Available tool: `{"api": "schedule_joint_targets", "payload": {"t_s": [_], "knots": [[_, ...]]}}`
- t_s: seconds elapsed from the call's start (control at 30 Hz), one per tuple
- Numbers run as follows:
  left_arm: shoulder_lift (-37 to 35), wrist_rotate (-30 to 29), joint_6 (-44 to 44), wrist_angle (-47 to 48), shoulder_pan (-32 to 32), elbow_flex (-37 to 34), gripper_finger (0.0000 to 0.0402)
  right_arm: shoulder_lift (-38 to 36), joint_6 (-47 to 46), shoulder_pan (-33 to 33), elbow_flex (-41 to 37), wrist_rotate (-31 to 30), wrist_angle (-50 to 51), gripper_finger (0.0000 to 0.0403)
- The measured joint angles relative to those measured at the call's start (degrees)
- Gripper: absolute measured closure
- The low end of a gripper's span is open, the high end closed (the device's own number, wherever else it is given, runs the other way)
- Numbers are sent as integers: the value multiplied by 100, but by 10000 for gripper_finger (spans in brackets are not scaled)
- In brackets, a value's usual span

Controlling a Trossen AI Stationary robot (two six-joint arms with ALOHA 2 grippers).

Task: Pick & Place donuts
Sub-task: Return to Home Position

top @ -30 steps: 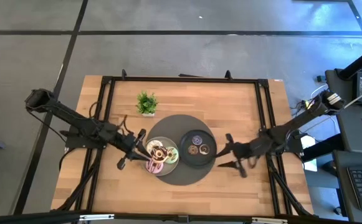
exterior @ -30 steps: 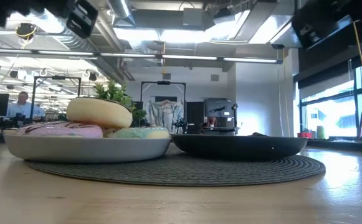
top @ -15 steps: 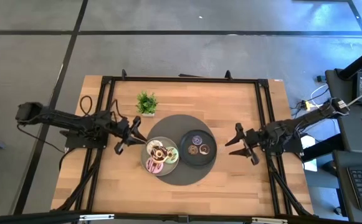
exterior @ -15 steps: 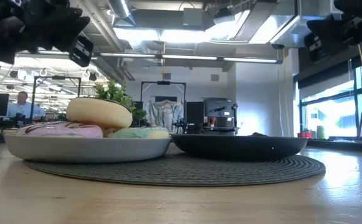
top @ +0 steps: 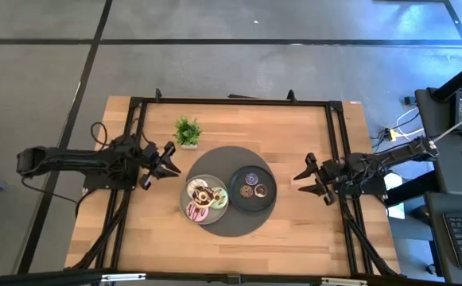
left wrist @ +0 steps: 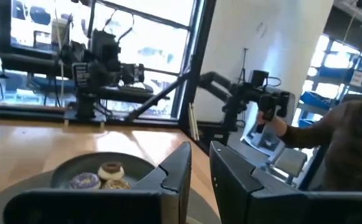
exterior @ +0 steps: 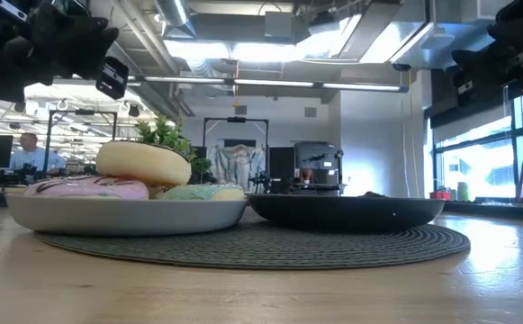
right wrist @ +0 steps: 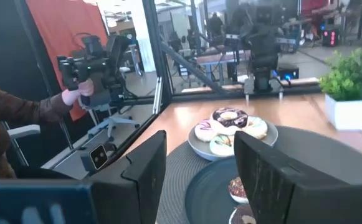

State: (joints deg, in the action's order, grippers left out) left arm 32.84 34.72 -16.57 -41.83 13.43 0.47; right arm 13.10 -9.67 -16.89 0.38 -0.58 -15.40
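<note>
Pulled farther out from the mat (top: 231,156) than half a second ago, on both sides. Left gripper (top: 157,164): above bare table (top: 238,119) left of the grey plate (top: 188,208), fingers a little apart, holding nothing. Right gripper (top: 308,178): right of the dark plate (top: 267,200), well apart from it, fingers spread wider, also empty. Donuts (top: 205,199): larger iced ones heaped on the grey plate, smaller ones on the dark plate, plates side by side on the mat

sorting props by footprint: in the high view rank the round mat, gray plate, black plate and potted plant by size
1. round mat, clearly largest
2. black plate and gray plate, which look about alike, so no ranking between them
3. potted plant, smallest
</note>
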Motion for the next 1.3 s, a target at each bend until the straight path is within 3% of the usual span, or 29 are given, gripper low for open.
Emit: {"api": "schedule_joint_targets", "payload": {"t_s": [0.37, 0.47, 0.6, 0.7, 0.83, 1.17, 1.3], "knots": [[-339, 1127, -154, 44, 1550, 0, 346, -1317, 267, 286, 0, 382, 1105, 214], [-450, 1314, -304, 40, 1995, 0, 347, -1300, 309, 366, 2, 416, 1282, 214], [-612, 1431, -599, 46, 2464, 0, 345, -1304, 270, 468, 2, 467, 1376, 215], [-795, 1116, -881, 40, 2638, 0, 343, -1304, 271, 505, 2, 485, 1365, 215], [-1017, 471, -891, 43, 2113, 0, 345, -1304, 271, 505, 2, 486, 1371, 215], [-1342, -2394, -112, 1237, -294, 0, 348, -1304, 243, 505, 2, 514, 1367, 215], [-1566, -2909, 293, 1468, -901, 0, 345, -1304, 241, 505, 2, 528, 1366, 215]]}}
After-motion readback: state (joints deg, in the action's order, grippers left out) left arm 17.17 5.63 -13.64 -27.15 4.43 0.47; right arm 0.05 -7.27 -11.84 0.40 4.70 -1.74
